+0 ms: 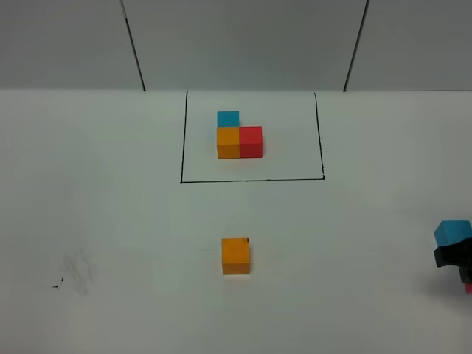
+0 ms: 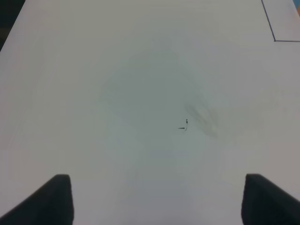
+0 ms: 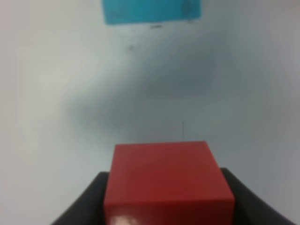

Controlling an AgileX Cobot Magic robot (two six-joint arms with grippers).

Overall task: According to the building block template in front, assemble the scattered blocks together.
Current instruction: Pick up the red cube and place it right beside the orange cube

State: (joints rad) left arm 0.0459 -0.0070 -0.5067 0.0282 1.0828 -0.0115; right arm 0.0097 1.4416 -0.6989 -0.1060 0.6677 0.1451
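Your right pincer (image 3: 168, 213) gripped the matte red cube (image 3: 165, 171); next it probably needed seating against the plain orange cube (image 1: 235, 255), well apart.

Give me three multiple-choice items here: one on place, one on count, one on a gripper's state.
1. Relative to the thin black drawn rectangle, the loose matte orange cube lies: A inside; B outside, nearer the camera; C on its line.
2. Cubes inside the rectangle: A one; B two; C three.
3. The right gripper is: A shut on the matte red cube; B open; C out of view.
B, clear of the frame; C, the framed L counts three; A, black fingers flank the cube.
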